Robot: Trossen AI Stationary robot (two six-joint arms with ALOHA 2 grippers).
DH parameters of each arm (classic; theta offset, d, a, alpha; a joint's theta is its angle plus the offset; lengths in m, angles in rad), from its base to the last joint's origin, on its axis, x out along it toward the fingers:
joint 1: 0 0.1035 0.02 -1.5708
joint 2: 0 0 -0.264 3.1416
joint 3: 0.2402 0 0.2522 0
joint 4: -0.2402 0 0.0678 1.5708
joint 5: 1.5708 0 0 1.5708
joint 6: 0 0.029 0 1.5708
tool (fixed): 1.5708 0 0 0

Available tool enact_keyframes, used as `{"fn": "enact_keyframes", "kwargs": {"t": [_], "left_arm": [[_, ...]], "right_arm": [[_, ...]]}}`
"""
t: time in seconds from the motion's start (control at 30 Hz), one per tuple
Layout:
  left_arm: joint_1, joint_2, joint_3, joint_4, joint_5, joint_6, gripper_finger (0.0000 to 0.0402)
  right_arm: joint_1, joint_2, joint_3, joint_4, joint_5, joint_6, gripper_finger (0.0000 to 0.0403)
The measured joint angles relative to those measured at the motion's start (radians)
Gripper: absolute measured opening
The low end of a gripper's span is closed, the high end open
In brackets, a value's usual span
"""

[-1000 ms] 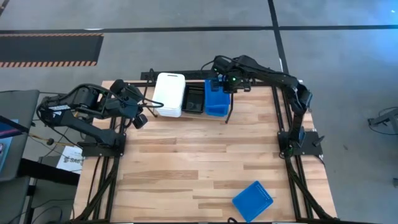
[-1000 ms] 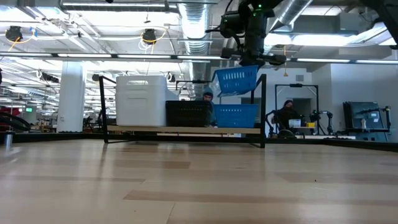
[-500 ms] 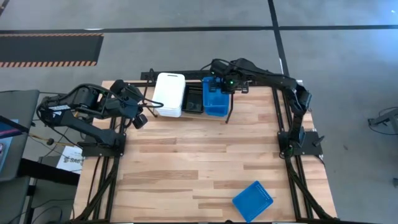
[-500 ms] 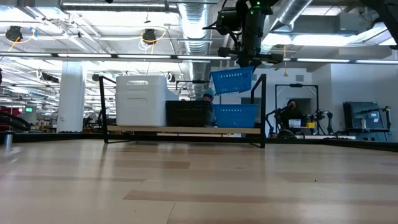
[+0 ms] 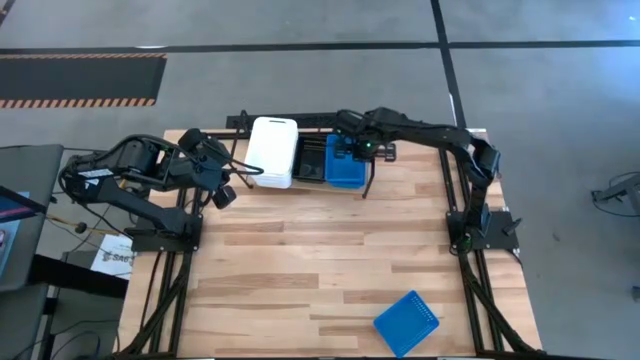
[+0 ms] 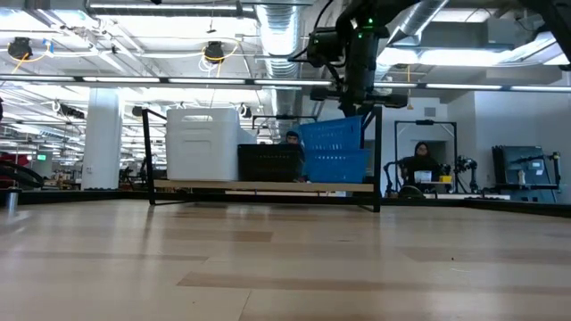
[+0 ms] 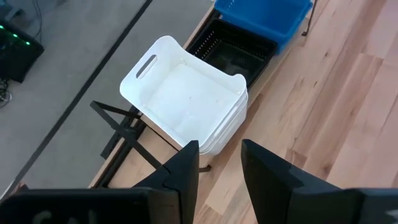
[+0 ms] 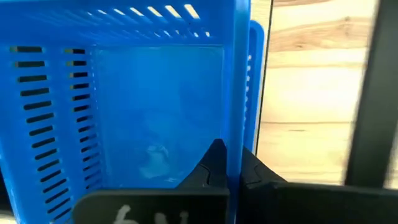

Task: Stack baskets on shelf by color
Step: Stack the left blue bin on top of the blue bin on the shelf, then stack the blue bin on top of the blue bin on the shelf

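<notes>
Shelf (image 6: pixel 375 160) — low black wire rack standing along the far edge of the bench (image 5: pixel 300 270); its rear bars are mostly hidden behind the baskets in the low view.

White baskets (image 5: pixel 273 151) — nested pile sitting at the shelf's left end; how many are in it is hard to tell from any view.

Black baskets (image 5: pixel 312 160) — sitting in the middle of the shelf, between white and blue; only a dark slotted block is showing, count unclear.

Held blue basket (image 6: pixel 332 135) — tilting, lower edge meeting the blue basket on the shelf (image 6: pixel 339 165) at the shelf's right end. From above the two are merging into one blue patch.

Right gripper (image 8: pixel 227 158) — reaching over the shelf's right end, fingers pressing together on the held blue basket's side wall, the wall running up between them. The basket is filling most of the wrist view and hanging just below the gripper in the low view.

Left gripper (image 7: pixel 219 163) — waiting near the bench's far left corner, beside the white baskets, fingers spread and holding nothing.

Loose blue basket (image 5: pixel 406 323) — lying tilted near the bench's near edge, toward the right, well apart from both arms.
</notes>
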Motion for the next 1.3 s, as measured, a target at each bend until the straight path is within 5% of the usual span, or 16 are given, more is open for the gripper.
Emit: {"fn": "enact_keyframes", "kwargs": {"t": [0.33, 1.0, 1.3], "left_arm": [[0.0, 0.0, 0.0, 0.001, 0.0, 0.014, 0.0109], [0.0, 0.0, 0.0, 0.004, 0.0, -0.004, 0.0109], [0.0, 0.0, 0.0, 0.005, 0.0, -0.008, 0.0109]], "right_arm": [[-0.01, 0.0, -0.013, 0.024, -0.013, -0.017, 0.0005], [-0.01, -0.015, -0.011, 0.02, -0.002, -0.085, 0.0108], [-0.01, -0.13, -0.012, 0.018, 0.012, -0.073, 0.0127]]}}
